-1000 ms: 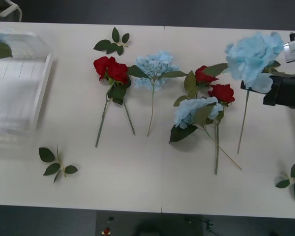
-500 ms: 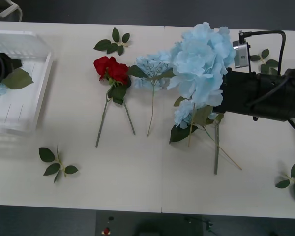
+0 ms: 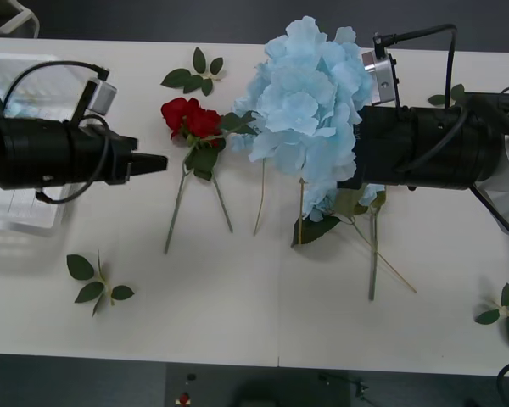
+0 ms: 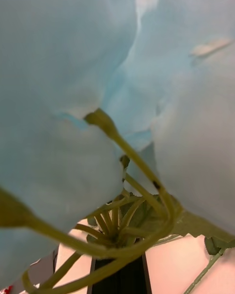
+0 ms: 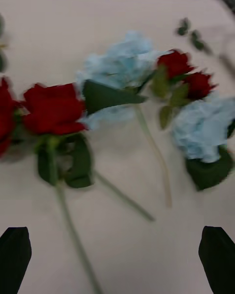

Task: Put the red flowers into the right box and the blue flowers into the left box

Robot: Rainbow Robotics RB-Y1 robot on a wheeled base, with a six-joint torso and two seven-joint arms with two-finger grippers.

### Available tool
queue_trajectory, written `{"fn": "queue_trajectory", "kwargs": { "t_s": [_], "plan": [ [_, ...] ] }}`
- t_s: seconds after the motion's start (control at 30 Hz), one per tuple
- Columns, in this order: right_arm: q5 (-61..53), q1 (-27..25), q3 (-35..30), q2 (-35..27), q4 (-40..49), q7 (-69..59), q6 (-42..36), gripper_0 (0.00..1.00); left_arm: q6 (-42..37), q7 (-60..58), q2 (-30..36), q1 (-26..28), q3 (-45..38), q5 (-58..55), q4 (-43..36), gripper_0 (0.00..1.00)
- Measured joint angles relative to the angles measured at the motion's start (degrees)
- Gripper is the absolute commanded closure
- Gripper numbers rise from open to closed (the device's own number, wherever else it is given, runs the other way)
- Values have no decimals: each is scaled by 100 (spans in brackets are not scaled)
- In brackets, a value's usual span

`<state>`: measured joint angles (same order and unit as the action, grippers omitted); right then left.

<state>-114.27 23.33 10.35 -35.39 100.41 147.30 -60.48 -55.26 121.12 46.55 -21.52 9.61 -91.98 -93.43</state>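
The right tool is carrying one of the blue flowers above the tabletop; its big pale head is fanning out just ahead of the tool's tip and its stem is hanging down below, so the fingers are clamping on the flower at the base of the head, as the bunched green stalks in the right wrist view are also suggesting. This flower is sitting well apart from the left box, which is lying behind the left arm, so I am judging this delivery as only partway through.

The left tool is hovering empty with its black fingers spread wide. Just ahead of it the nearest pair of red flowers is lying flat on the tabletop, with their stems trailing down beside the tool's tip. A little farther ahead another blue flower is resting, then two more red flowers and a third blue head beyond.

The left box is holding a blue flower, though the arm is covering much of it. As things are lying, most of the sorting is looking undone: four red flowers and two blue flowers are waiting on the tabletop, besides the one in the air. Loose leaf sprigs are lying around and need no moving.
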Motion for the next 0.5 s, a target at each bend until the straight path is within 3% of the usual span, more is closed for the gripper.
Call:
{"fn": "queue_trajectory", "kwargs": {
  "t_s": [0.17, 0.23, 0.5],
  "plan": [
    [-75, 0, 0, 0, 2, 0, 0, 100, -502, 3014, -684, -47, 92, -1058, 879, 0],
    [-74, 0, 0, 0, 4, 0, -1, 100, -569, 3714, -798, -58, 311, -1560, 1066, 0],
    [-75, 0, 0, 0, 5, -1, -2, 100, -571, 3566, -1030, -95, 1012, -2188, 1091, 0]
  ]
}}
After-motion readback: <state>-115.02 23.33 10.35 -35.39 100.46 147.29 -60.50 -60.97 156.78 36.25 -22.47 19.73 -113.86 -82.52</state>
